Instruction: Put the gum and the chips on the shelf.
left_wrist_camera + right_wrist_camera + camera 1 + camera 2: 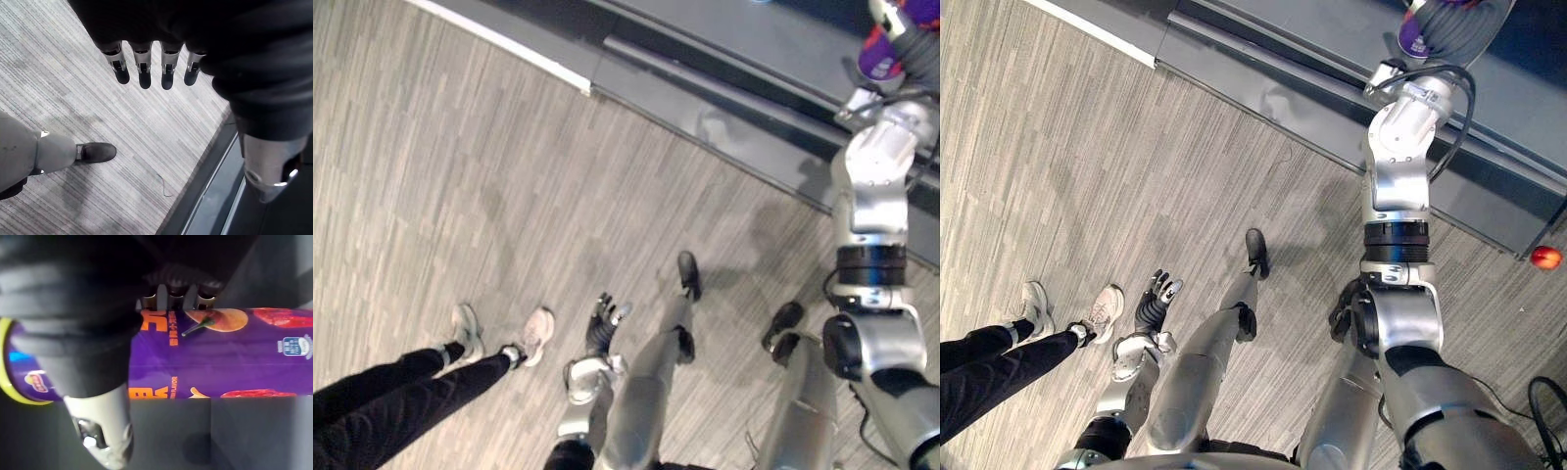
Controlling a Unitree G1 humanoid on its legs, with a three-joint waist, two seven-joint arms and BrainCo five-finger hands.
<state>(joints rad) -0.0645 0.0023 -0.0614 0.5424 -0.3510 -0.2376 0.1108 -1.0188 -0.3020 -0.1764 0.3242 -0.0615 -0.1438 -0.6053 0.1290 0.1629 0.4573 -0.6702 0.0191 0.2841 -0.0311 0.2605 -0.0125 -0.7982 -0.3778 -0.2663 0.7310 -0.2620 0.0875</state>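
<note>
Over dark shelf (254, 435), right hand (112, 298) is open around chips can (234, 357) — fingertips hidden.

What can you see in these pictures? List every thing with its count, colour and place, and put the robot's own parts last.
chips can: one, purple with a yellow rim at one end, standing on the shelf
shelf: one, dark grey, along the far edge of the floor
small round thing: one, red, at the right by the shelf's end; too small to identify
floor: one, grey, striped
person: one, black trousers and pale shoes, standing to the robot's left
left hand: one, silver with dark tips, fingers straight, low over the floor
right hand: one, fingers spread open round the chips can
</note>
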